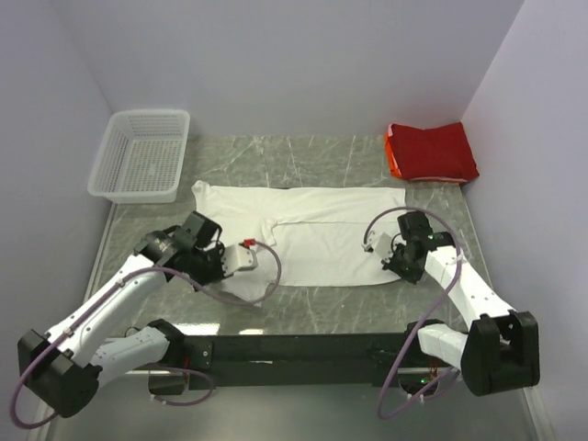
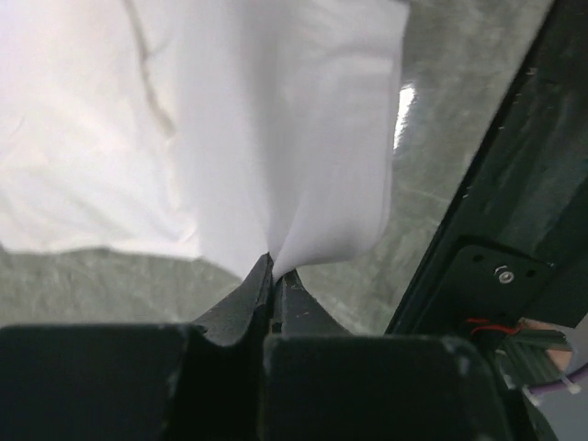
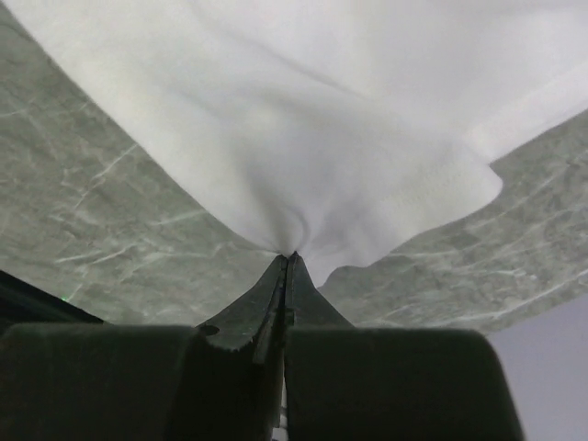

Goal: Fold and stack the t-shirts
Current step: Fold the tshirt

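The white shirt (image 1: 322, 239) lies spread flat on the marbled surface (image 1: 303, 161). Its far left corner is just beside the basket (image 1: 134, 192), and from there it stretches away to the right of the basket. Part of the cloth is doubled over, which shows as a faint line across the middle.

The red shirt (image 1: 432, 152) is folded and has an orange edge. It sits well apart from the basket, at the far right corner of the surface, level with the basket.

The left pincer (image 1: 250, 253) is nearer the arm bases than the basket and to its right, at the white shirt's near left edge. In the left wrist view the left pincer (image 2: 274, 266) is clamped on a gathered fold of the white shirt (image 2: 276, 119), with the cloth fanning out from the tips.

The right pincer (image 1: 386, 262) is far to the right of the basket, at the white shirt's near right end. In the right wrist view the right pincer (image 3: 289, 259) is closed tight on the white shirt (image 3: 303, 119) near a corner, and creases radiate from the pinch.
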